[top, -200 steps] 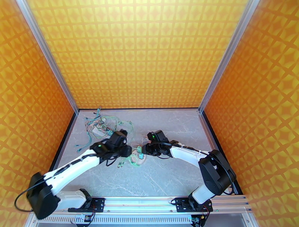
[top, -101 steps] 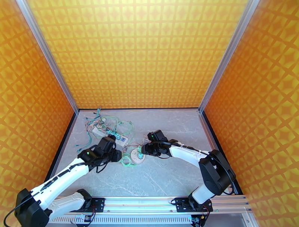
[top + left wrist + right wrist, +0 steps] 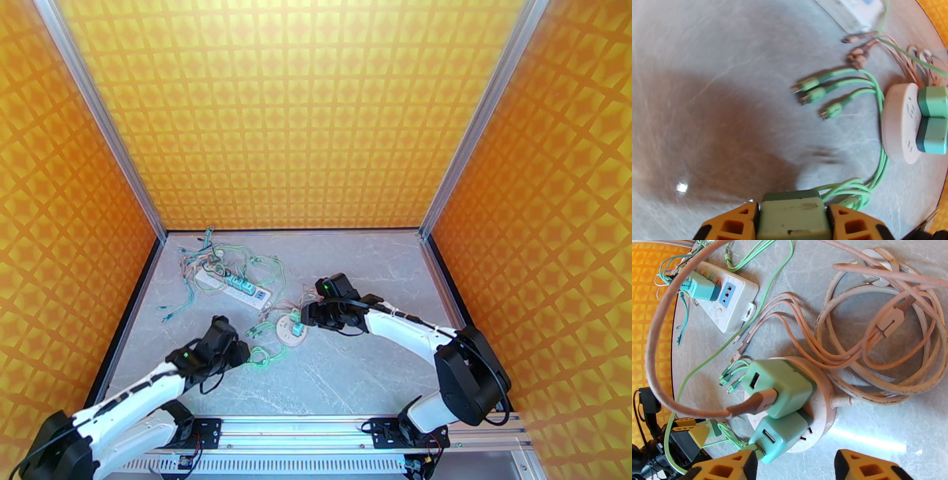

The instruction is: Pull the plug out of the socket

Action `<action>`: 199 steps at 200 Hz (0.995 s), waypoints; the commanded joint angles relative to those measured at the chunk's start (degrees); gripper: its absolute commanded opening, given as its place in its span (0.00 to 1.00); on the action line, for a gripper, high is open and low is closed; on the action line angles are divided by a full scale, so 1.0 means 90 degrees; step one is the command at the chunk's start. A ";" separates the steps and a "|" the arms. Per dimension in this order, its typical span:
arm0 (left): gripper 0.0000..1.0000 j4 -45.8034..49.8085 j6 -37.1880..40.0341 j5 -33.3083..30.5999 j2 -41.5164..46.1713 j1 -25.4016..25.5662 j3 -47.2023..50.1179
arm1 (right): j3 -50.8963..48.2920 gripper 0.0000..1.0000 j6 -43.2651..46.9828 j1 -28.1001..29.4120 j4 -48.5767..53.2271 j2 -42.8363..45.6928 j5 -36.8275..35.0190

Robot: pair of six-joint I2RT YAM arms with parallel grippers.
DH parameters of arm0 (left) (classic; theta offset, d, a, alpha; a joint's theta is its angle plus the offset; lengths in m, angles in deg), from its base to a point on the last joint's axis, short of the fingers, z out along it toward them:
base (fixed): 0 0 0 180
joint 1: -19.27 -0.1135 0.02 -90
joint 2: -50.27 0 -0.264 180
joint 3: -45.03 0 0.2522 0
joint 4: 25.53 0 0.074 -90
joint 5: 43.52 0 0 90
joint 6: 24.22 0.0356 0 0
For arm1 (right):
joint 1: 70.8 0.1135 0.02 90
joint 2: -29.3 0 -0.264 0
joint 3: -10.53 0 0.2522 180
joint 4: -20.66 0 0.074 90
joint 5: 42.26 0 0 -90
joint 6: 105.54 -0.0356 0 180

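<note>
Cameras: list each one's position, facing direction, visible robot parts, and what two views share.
Top external: above and behind the bases, facing down at the table; both arms, left tool, right tool.
Left wrist: low over the table, facing the round socket; its fingers flank a green plug.
Right wrist: close above the socket, facing down; its fingers spread, nothing between.
Shared: both wrist views hold the socket with two chargers plugged in.

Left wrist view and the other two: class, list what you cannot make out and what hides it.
- Left wrist: green plug in the left gripper, cut by the bottom edge; prongs hidden.
- Left wrist: round socket, part of its face hidden by the chargers.
- Top external: the socket's plugs, too small to count.
- Right wrist: power strip, far end under tangled cables.
</note>
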 commanded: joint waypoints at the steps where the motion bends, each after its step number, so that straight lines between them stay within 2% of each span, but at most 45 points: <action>1: 0.59 -0.0200 -0.0521 -0.0235 0.0346 -0.0036 0.0183 | -0.0048 0.57 -0.0065 0.0018 0.0165 0.0235 -0.0149; 12: 0.72 0.0083 -0.0493 -0.0351 0.0485 -0.0038 0.0114 | -0.0055 0.57 -0.0040 0.0021 0.0210 0.0241 -0.0179; 19: 0.83 0.0279 -0.0427 -0.0424 0.0563 -0.0036 0.0037 | -0.0045 0.57 -0.0018 0.0021 0.0242 0.0245 -0.0200; 38: 1.00 0.0889 -0.0120 -0.0744 0.0749 -0.0035 -0.0278 | -0.0034 0.57 0.0011 0.0021 0.0302 0.0270 -0.0253; 74: 0.99 0.1683 0.0651 -0.1135 0.0891 -0.0039 -0.1099 | -0.0032 0.59 0.0077 0.0026 0.0491 0.0475 -0.0604; 119: 1.00 0.1541 0.1383 -0.0931 0.0403 0.0058 -0.1964 | -0.0214 0.60 0.0055 0.0021 0.0527 0.0917 -0.1117; 136: 0.97 0.1299 0.1580 -0.0878 0.0043 0.0277 -0.2170 | -0.0270 0.60 0.0025 0.0026 0.0549 0.1073 -0.1261; 156: 0.96 0.1002 0.1828 -0.0875 -0.0495 0.0861 -0.2396 | -0.0344 0.60 0.0033 0.0021 0.0572 0.1224 -0.1351; 199: 0.87 0.0564 0.2226 -0.0875 -0.2069 0.1687 -0.3086 | -0.0468 0.60 0.0062 0.0021 0.0683 0.1326 -0.1313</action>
